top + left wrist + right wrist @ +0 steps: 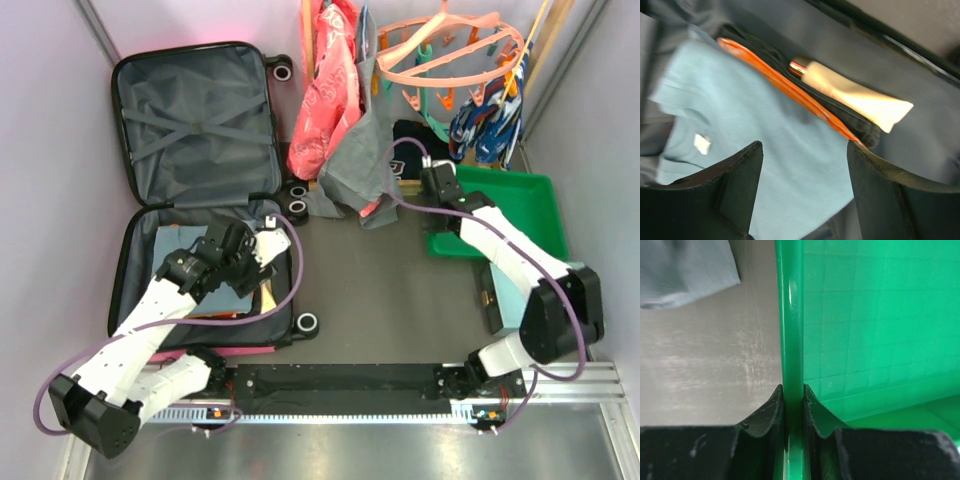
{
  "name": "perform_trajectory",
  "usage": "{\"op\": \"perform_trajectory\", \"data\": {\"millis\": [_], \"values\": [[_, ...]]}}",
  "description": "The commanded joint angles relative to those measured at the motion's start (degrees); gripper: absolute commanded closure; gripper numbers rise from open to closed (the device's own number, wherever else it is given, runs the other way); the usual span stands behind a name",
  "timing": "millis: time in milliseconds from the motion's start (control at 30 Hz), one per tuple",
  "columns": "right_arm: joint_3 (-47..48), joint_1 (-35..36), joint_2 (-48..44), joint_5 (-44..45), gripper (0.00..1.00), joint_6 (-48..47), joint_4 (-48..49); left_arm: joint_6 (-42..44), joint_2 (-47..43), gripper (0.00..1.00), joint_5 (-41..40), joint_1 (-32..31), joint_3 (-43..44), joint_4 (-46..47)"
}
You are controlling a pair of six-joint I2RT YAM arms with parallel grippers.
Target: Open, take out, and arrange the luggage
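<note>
The pink suitcase (195, 125) lies wide open, lid flopped flat. The left gripper (805, 150) hangs inside the suitcase's packed half, fingers spread wide just over a folded light blue shirt (740, 130), nothing between them. A cream tube (855, 97) lies near the shirt. Well off to the suitcase's right, the right gripper (793, 390) is pinched tight on the green tray (790, 300), right on its rim.

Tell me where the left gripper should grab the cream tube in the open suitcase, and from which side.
Probably best: grip the cream tube across its rounder body just behind the shiny cap, not the flat crimped tail. It lies flat in the suitcase, so come straight down from above, the open left gripper turned so its fingers straddle the tube's width.
</note>
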Motion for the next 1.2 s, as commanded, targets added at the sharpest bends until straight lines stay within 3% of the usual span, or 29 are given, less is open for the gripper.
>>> {"op": "perform_trajectory", "data": {"millis": [0,167,333,633,900,1167], "values": [[6.02,1.39,-5.95,3.75,1.00,0.74,-7.88,-1.03,-2.42,0.28,1.46,-0.29,-2.79,1.18],[2.78,7.62,-10.34,0.33,1.00,5.47,-10.46,-1.12,-3.39,0.27,1.37,-0.38,-5.08,1.98],[0.05,20.98,-11.67,1.46,1.00,12.60,-10.64,-2.17,-4.00,0.26,-2.49,-0.20,-6.13,2.77],[-5.57,39.16,-6.59,2.52,1.00,30.53,-1.25,-6.39,-5.14,0.26,-8.03,1.64,-6.23,7.51],[-7.25,42.53,2.91,-6.44,1.00,43.10,8.60,-7.10,-7.08,0.25,-7.94,2.87,-6.31,8.04],[-5.49,42.62,6.61,-3.38,0.91,54.60,19.93,-9.91,-7.43,0.25,-9.18,4.19,-7.46,9.10]]}}
